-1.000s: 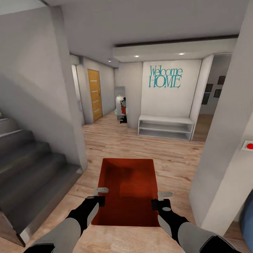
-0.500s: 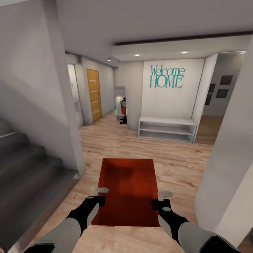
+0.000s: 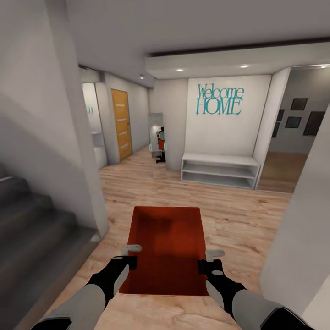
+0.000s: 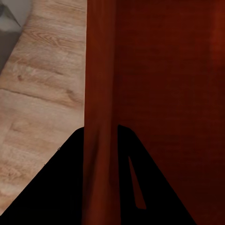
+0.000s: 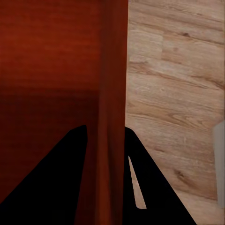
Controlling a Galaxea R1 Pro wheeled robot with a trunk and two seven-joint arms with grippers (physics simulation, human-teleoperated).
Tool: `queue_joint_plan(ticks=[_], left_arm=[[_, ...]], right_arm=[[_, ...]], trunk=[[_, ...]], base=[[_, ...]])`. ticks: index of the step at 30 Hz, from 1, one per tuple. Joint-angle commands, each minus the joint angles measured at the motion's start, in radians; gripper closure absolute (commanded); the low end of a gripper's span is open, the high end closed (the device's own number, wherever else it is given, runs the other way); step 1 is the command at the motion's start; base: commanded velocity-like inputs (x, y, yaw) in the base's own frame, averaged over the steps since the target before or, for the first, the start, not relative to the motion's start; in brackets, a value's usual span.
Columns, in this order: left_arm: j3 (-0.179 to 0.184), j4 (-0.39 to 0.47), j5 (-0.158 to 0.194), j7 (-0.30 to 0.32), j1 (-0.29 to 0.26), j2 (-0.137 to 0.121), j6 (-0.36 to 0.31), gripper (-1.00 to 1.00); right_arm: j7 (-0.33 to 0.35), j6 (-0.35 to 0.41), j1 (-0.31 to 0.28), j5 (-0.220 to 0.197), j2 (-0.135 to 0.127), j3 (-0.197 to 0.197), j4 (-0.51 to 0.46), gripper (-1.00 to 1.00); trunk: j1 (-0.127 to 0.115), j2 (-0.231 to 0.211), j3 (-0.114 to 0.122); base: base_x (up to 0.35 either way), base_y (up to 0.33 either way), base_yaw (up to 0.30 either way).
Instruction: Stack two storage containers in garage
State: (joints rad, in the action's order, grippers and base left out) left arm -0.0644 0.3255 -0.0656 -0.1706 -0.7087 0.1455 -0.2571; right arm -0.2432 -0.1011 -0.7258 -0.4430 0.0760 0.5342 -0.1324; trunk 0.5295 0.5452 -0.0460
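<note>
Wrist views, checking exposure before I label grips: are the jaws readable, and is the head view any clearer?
Left wrist view: the jaws are flat black silhouettes astride the storage container wall. Right wrist view: same; the interior darkens near the jaws. Head view: even light, soft render; left gripper and right gripper distinct.

One storage container (image 3: 167, 247), two hands, one bench (image 3: 220, 170)
</note>
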Motion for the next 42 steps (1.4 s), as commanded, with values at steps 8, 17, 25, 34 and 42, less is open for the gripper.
queue_joint_plan(ticks=[8,17,25,34,42], left_arm=[[-0.017,-0.003,-0.006,-0.004,0.0,0.005,-0.007,1.0],[-0.017,-0.003,-0.006,-0.004,0.0,0.005,-0.007,1.0],[-0.017,-0.002,-0.006,-0.004,0.0,0.005,-0.007,1.0],[-0.017,-0.003,-0.006,-0.004,0.0,0.005,-0.007,1.0],[-0.017,-0.002,-0.006,-0.004,0.0,0.005,-0.007,1.0]], right_arm=[[-0.077,-0.019,-0.001,0.004,0.001,-0.005,-0.013,1.0],[-0.077,-0.019,-0.001,0.004,0.001,-0.005,-0.013,1.0],[-0.077,-0.02,-0.001,0.004,0.001,-0.005,-0.013,1.0],[-0.077,-0.019,-0.001,0.004,0.001,-0.005,-0.013,1.0],[-0.077,-0.019,-0.001,0.004,0.001,-0.005,-0.013,1.0]], trunk=[[0.001,0.002,-0.002],[0.001,0.002,-0.002],[0.001,0.002,-0.002],[0.001,0.002,-0.002],[0.001,0.002,-0.002]], base=[[0.323,0.0,0.0],[0.323,0.0,0.0],[0.323,0.0,0.0],[0.323,0.0,0.0],[0.323,0.0,0.0]])
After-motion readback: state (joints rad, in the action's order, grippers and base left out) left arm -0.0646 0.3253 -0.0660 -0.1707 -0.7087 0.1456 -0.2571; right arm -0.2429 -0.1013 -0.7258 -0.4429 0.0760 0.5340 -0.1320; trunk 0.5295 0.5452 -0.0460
